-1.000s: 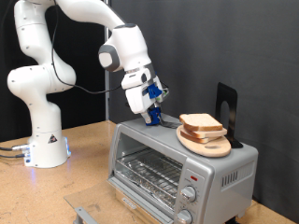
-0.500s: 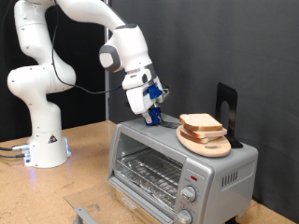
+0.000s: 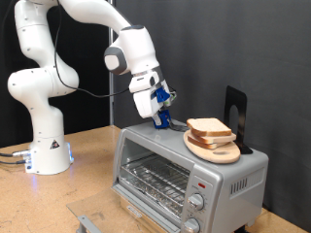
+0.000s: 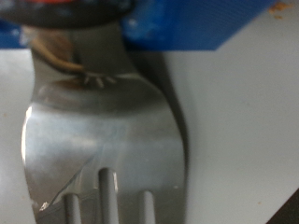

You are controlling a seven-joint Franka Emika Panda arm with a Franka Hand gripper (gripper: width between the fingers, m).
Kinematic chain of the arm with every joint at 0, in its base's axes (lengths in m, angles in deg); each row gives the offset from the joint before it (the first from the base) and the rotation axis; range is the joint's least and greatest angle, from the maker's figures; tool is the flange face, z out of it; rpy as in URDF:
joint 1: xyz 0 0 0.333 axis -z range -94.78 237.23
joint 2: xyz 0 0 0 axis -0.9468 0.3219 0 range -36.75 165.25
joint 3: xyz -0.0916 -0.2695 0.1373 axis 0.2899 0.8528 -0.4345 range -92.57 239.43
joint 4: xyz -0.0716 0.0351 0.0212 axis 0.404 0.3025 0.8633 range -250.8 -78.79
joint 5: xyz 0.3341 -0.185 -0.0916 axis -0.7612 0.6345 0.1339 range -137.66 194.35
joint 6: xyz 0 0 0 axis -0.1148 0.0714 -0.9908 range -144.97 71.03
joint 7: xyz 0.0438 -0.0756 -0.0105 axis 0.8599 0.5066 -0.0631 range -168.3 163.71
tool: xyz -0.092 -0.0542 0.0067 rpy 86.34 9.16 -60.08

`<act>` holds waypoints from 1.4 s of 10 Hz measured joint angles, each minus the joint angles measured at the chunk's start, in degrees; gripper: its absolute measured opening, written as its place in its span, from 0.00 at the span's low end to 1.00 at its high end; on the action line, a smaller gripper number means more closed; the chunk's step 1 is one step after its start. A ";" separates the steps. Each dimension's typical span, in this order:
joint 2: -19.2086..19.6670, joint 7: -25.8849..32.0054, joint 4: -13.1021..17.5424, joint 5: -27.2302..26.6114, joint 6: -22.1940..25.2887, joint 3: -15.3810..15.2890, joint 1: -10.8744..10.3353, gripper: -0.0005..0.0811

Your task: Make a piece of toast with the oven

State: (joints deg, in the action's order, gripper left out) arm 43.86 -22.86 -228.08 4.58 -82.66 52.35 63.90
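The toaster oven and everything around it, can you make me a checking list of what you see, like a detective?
Surface: a wooden table carries the robot base and the oven.
Job's things: the oven door is open, wire rack visible inside; three bread slices are stacked on a round wooden board on the oven's top.
Clutter: a dark upright stand behind the board; the open oven door's grey handle at the table's front edge.
Grippers: the gripper sits just above the oven top, left of the bread in the exterior view, holding a metal spatula, seen close in the wrist view.
Cables: one black cable along the arm.
Surroundings: black backdrop.
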 joint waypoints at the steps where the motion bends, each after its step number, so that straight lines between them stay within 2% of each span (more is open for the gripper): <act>1: 0.00 0.00 0.00 0.00 0.00 -0.04 -0.11 0.47; 3: -0.01 0.00 0.02 -0.43 0.00 -0.06 -0.44 0.47; 6: -1.64 3.35 0.11 -5.70 0.19 1.37 -2.55 0.47; 8: -4.49 5.34 0.29 -7.48 2.87 3.08 -3.66 0.47; 10: -7.72 6.20 0.73 -7.64 8.18 4.67 -3.93 0.47; 12: -7.61 6.47 0.28 -8.59 7.00 4.66 -3.95 0.47; 14: -8.82 9.61 -0.63 -11.54 5.17 6.50 -4.16 0.47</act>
State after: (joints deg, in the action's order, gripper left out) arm 35.04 -13.25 -228.71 -6.97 -77.49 58.86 59.74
